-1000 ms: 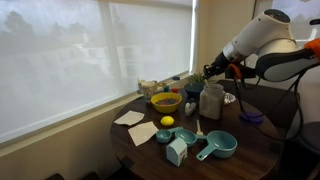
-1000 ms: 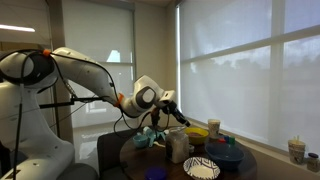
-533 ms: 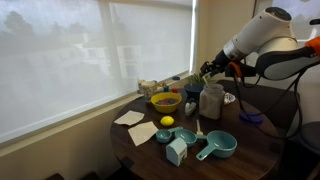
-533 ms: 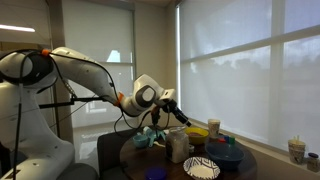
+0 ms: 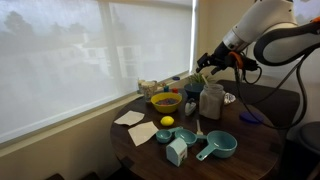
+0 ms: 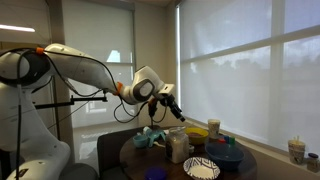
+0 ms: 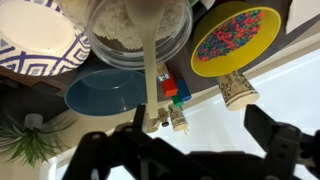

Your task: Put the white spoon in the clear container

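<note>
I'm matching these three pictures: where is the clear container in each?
Exterior view: clear container right of centre, right of the yellow bowl.
Exterior view: container lower centre, left of the bowl.
Wrist view: container top centre, from above, left of the bowl.
Shared landmark: the yellow bowl.

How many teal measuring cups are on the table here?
3, in an exterior view: large teal cup nearest the camera, smaller teal cup just behind it, third teal cup beside the pale napkin. Others may be hidden.
</note>
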You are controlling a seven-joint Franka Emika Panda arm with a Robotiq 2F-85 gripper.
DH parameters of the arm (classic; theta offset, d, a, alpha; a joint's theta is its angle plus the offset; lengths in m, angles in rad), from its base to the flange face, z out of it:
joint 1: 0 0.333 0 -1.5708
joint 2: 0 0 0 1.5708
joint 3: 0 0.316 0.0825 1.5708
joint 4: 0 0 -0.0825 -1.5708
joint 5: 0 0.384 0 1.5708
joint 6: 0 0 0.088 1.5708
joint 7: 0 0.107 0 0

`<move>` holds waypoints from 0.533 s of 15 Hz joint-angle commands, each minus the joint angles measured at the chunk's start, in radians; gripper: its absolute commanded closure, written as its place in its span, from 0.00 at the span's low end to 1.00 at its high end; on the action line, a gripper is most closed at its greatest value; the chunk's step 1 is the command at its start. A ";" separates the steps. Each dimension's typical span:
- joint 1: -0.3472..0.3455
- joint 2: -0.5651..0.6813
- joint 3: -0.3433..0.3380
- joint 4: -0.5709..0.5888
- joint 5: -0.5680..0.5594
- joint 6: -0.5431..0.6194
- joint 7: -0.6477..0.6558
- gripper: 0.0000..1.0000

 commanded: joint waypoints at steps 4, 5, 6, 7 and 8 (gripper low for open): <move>0.067 -0.040 -0.072 0.160 0.139 -0.375 0.018 0.00; 0.063 -0.042 -0.075 0.184 0.133 -0.428 0.036 0.00; 0.056 -0.042 -0.073 0.208 0.117 -0.477 0.059 0.00; 0.055 -0.042 -0.075 0.229 0.112 -0.521 0.075 0.00; 0.055 -0.038 -0.074 0.256 0.109 -0.580 0.095 0.00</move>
